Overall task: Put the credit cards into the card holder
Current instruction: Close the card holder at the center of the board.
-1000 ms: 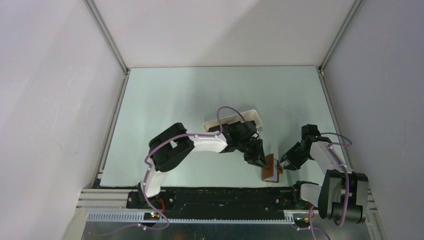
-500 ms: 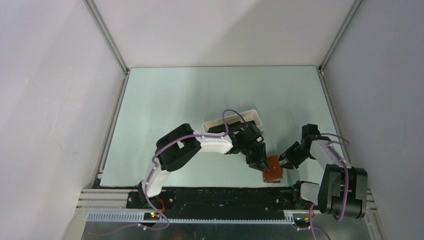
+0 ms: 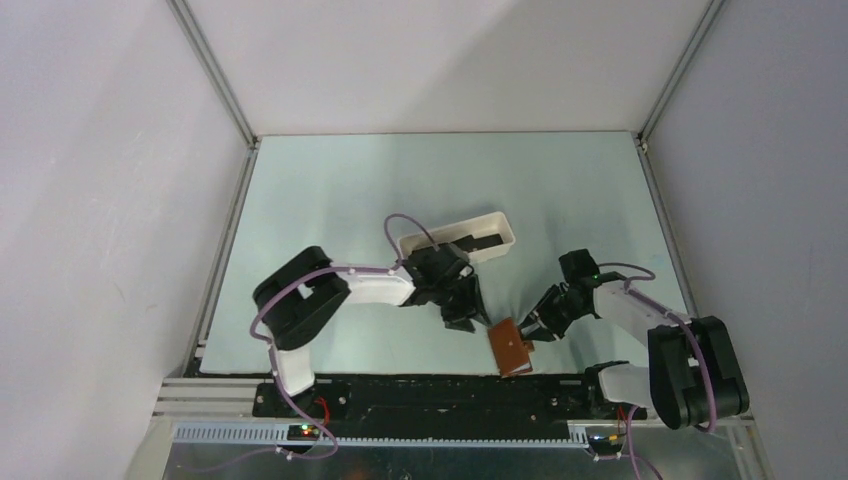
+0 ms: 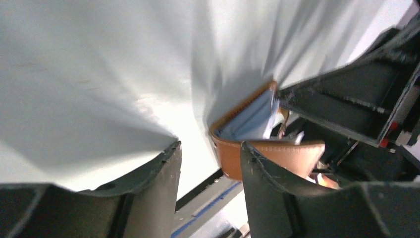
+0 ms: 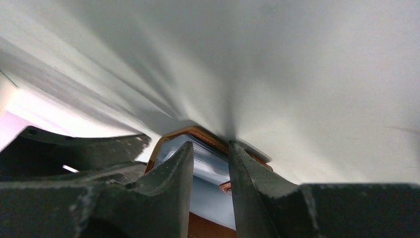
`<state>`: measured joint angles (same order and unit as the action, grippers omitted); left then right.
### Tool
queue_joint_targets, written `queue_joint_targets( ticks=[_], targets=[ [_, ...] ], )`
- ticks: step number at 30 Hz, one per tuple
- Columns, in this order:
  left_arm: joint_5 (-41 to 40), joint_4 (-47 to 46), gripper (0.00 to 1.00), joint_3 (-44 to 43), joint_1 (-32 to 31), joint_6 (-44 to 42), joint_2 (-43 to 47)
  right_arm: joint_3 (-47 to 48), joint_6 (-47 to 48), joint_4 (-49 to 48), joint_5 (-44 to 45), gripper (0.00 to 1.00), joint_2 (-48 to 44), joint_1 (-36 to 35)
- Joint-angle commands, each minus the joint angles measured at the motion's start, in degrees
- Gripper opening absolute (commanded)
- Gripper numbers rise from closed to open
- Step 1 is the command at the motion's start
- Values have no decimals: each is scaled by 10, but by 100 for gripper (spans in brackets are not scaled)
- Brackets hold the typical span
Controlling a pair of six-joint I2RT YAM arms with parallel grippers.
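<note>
The brown card holder (image 3: pixel 508 349) rests half open near the table's front edge, its pale blue pockets (image 4: pixel 250 121) showing. My right gripper (image 3: pixel 528 329) is shut on its right side; in the right wrist view the gripper (image 5: pixel 210 145) has the pocket layers (image 5: pixel 210 166) between its fingers. My left gripper (image 3: pixel 470 322) sits just left of the card holder, apart from it. In the left wrist view this gripper (image 4: pixel 210 145) is open with nothing between its fingers, and the brown cover (image 4: pixel 277 154) lies beyond them. Dark credit cards (image 3: pixel 487 241) lie in the white tray.
The white oblong tray (image 3: pixel 415 243) stands behind the left wrist, mid-table. The table's front edge and the black base rail (image 3: pixel 420 392) run just below the card holder. The right arm's dark body (image 4: pixel 346 104) fills the right of the left wrist view.
My left gripper has opened and drawn back to the left, off the card holder. My right gripper has moved left, carrying the card holder with it.
</note>
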<state>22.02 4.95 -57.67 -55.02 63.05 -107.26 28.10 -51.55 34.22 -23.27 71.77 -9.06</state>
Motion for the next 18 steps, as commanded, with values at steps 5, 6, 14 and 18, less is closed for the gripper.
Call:
queue_joint_targets(
  ticks=[5,6,14,18],
  targets=[
    [-53,36,54,90,32,-39,106,11,-78,-46,31,37,23,-109],
    [-52,38,54,99,31,-39,119,18,-68,-40,46,37,24,-113],
    [-20,42,54,104,2,-20,145,50,68,51,120,44,-2,-114],
    [-14,42,54,97,-17,-9,146,56,84,79,139,48,-44,-115]
  ],
)
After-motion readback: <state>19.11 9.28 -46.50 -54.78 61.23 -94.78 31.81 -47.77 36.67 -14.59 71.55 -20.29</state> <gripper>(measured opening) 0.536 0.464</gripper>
